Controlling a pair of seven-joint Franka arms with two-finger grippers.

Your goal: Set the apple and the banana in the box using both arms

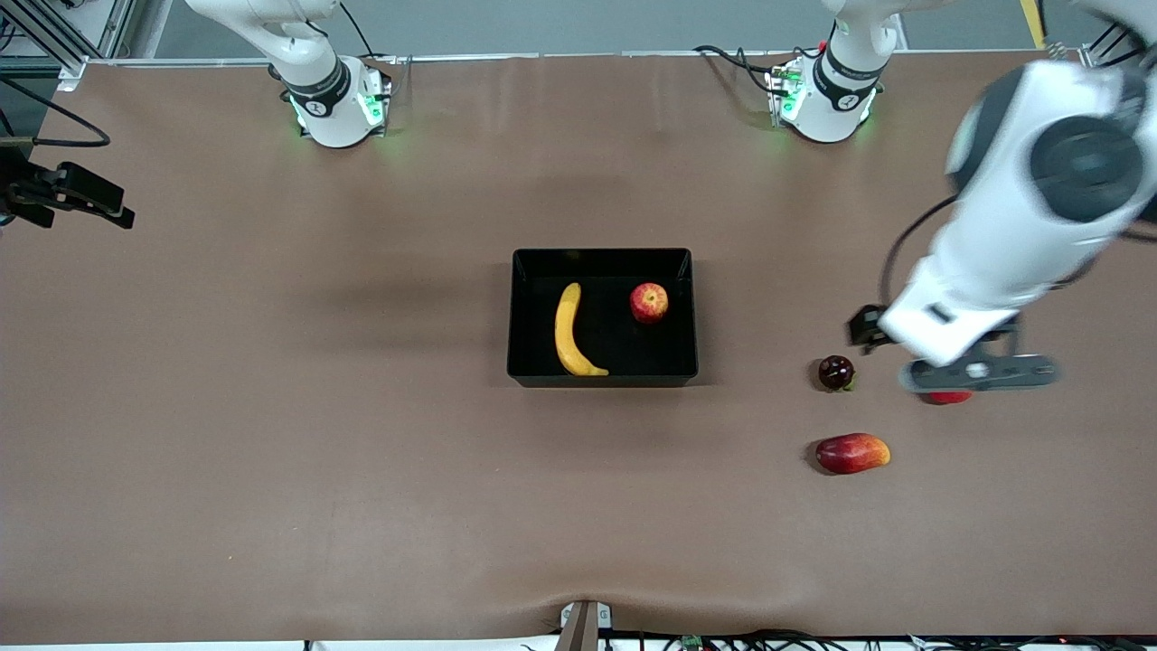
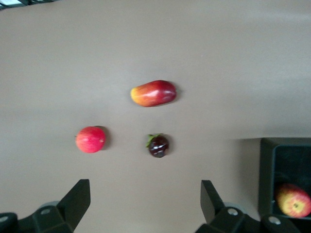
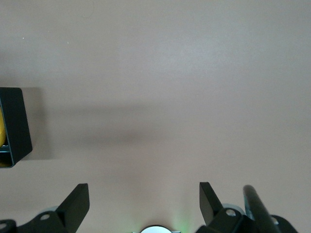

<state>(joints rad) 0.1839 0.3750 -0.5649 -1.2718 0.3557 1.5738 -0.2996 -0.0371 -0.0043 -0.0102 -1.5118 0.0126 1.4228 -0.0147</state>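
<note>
The black box stands at the middle of the table. The yellow banana and the small red apple lie in it, apart from each other. My left gripper is up in the air over the loose fruits toward the left arm's end; its fingers are open and empty. The left wrist view also shows the box's corner and the apple. My right gripper is open and empty, high over bare table by its own base; it shows at the left edge of the front view. The box's wall shows at the right wrist view's edge.
Three loose fruits lie toward the left arm's end: a dark purple fruit, an elongated red-yellow fruit nearer the front camera, and a plain red round fruit partly under the left hand. The right hand juts in at the right arm's end.
</note>
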